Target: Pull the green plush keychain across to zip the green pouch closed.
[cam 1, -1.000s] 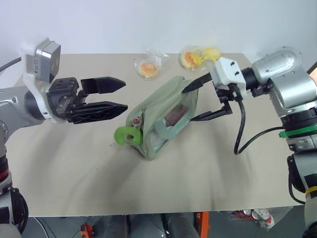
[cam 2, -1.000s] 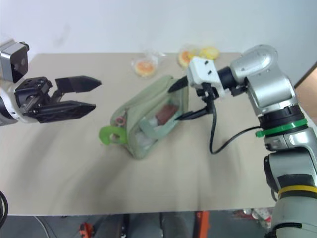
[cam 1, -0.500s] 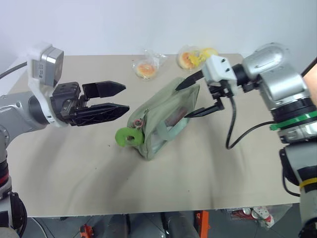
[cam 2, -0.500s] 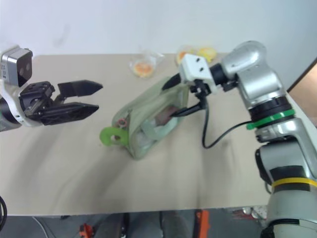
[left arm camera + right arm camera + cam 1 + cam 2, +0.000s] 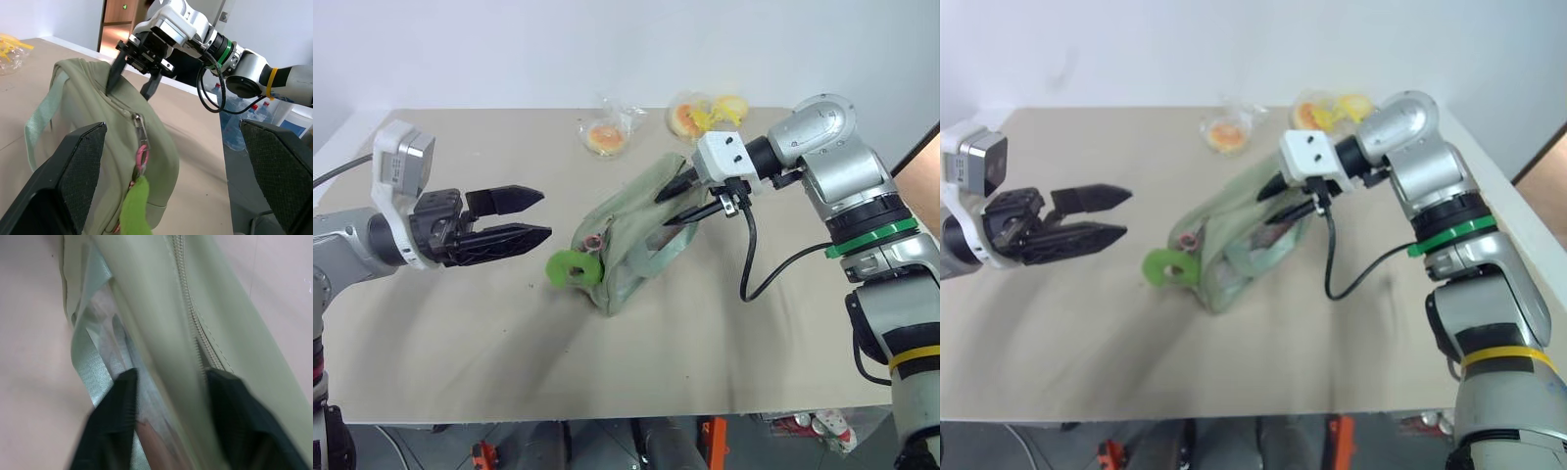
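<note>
Green pouch (image 5: 631, 240) end pinched by right gripper (image 5: 677, 201) — left gripper (image 5: 533, 215) wide.

I see a plain test room: a beige table (image 5: 460, 323), white wall (image 5: 558, 49), and a wooden door (image 5: 120, 22).

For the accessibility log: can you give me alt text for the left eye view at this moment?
The right gripper pinches the far end of a green pouch on a beige table. The left gripper hovers open beside the green plush keychain at the pouch's near end. Two clear bags of orange items lie behind.
</note>
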Robot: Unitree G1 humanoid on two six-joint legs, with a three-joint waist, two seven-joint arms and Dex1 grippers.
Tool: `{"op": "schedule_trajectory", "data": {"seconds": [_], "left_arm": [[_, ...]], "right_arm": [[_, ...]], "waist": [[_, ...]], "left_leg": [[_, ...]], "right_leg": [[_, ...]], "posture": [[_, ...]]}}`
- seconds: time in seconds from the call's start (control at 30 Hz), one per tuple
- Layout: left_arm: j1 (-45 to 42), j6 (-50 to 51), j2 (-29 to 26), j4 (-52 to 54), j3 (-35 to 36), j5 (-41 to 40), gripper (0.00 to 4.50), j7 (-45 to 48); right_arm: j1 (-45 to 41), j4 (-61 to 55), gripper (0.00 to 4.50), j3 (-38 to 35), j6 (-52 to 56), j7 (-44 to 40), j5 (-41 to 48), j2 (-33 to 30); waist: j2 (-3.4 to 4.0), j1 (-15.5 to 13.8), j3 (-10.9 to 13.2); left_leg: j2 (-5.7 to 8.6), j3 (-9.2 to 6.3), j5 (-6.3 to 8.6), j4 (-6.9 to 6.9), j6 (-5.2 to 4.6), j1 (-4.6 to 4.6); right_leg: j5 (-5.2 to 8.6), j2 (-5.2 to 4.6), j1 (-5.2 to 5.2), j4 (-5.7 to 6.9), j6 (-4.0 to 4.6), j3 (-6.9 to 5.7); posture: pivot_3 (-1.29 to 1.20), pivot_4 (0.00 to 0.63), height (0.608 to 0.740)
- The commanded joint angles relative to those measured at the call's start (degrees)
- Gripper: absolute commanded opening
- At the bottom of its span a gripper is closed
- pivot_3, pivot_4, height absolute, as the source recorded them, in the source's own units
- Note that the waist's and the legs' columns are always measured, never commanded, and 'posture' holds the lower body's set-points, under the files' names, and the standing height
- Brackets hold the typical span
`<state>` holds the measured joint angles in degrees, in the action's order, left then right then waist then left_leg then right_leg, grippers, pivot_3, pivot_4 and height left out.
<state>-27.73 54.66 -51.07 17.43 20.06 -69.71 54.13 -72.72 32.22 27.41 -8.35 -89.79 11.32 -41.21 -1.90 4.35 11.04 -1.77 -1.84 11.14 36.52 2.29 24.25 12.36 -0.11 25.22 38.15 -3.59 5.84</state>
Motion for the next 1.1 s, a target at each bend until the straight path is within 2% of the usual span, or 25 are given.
{"op": "schedule_trajectory", "data": {"seconds": [0.03, 0.07, 0.1, 0.33, 0.47, 0.53, 0.67, 0.97, 1.1], "left_arm": [[-0.64, -1.41, -0.27, 0.68, 1.14, 0.16, 4.50, 0.27], [-0.67, -1.46, -0.21, 0.66, 1.07, 0.16, 4.50, 0.32], [-0.75, -1.54, -0.14, 0.63, 0.95, 0.15, 4.50, 0.32], [-0.26, -2.50, 0.74, 0.30, 0.48, 1.24, 4.50, 1.10], [0.53, -3.26, 1.33, 0.37, 1.58, 1.31, 4.50, 0.98], [1.01, -3.72, 1.51, 0.36, 2.55, 1.03, 4.50, 0.67], [1.79, -4.59, 1.58, -0.86, 4.41, 1.23, 4.50, 0.22], [0.85, -6.03, 1.22, -4.60, 5.00, 2.25, 4.50, 1.51], [1.48, -6.37, 1.98, -4.73, 5.12, 1.98, 4.50, 1.48]], "right_arm": [[-0.06, 0.72, 0.57, 0.32, -2.83, -2.71, -1.64, -0.75], [0.12, 0.76, 0.22, 0.28, -3.02, -2.71, -1.81, -0.68], [0.28, 0.86, 0.07, 0.24, -3.29, -2.71, -1.99, -0.63], [-0.40, 4.94, 0.07, -2.71, -2.84, 0.04, -6.67, 2.18], [-1.30, 5.35, 0.07, -4.65, 7.25, 1.66, -6.80, 3.68], [-1.71, 5.78, 0.07, -4.81, 7.72, 2.79, -9.05, 2.76], [-6.65, 8.18, 0.07, -4.70, 16.25, 3.27, -12.21, 1.90], [-14.23, 13.20, 0.07, -4.98, 24.45, 5.26, -18.07, 4.30], [-13.58, 2.86, 0.07, -5.79, 37.66, 3.43, -15.90, 6.14]], "waist": [[0.00, 0.00, 0.00], [0.00, 0.00, 0.00], [0.00, 0.00, 0.00], [-0.03, 0.01, -0.02], [-0.03, 0.01, -0.02], [-0.02, 0.01, -0.02], [-0.02, -0.01, -0.01], [-0.01, 0.13, -0.01], [0.02, 0.33, 0.01]], "left_leg": [[0.00, 0.00, 0.00, 0.00, 0.00, 0.00], [0.00, 0.00, 0.00, 0.00, 0.00, 0.00], [0.00, 0.00, 0.00, 0.00, 0.00, -0.01], [0.00, -0.01, -0.08, 0.03, 0.00, -0.06], [0.01, -0.01, -0.23, 0.04, -0.04, -0.08], [0.01, -0.02, -0.29, 0.03, -0.06, -0.09], [0.02, 0.00, -0.43, 0.03, -0.04, -0.09], [0.02, 0.06, -0.55, -0.10, -0.02, -0.02], [-0.01, 0.05, -0.55, -0.31, -0.02, -0.01]], "right_leg": [[0.00, 0.00, 0.00, 0.00, 0.00, 0.00], [0.00, 0.00, 0.00, 0.00, 0.00, 0.00], [-0.01, 0.00, 0.00, 0.00, 0.01, 0.00], [-0.07, 0.00, -0.07, 0.01, -0.04, 0.00], [-0.17, 0.00, -0.09, 0.01, 0.02, 0.01], [-0.19, 0.00, -0.09, 0.01, 0.10, 0.00], [-0.27, 0.00, -0.08, 0.01, 0.18, 0.01], [-0.30, -0.01, 0.03, 0.00, 0.22, 0.01], [-0.33, 0.01, 0.12, 0.01, 0.16, -0.01]], "posture": [[0.00, 0.150, 0.740], [0.00, 0.150, 0.740], [0.00, 0.150, 0.740], [0.00, 0.150, 0.740], [0.00, 0.150, 0.740], [0.00, 0.150, 0.740], [0.00, 0.150, 0.740], [0.00, 0.150, 0.740], [0.00, 0.150, 0.740]]}}
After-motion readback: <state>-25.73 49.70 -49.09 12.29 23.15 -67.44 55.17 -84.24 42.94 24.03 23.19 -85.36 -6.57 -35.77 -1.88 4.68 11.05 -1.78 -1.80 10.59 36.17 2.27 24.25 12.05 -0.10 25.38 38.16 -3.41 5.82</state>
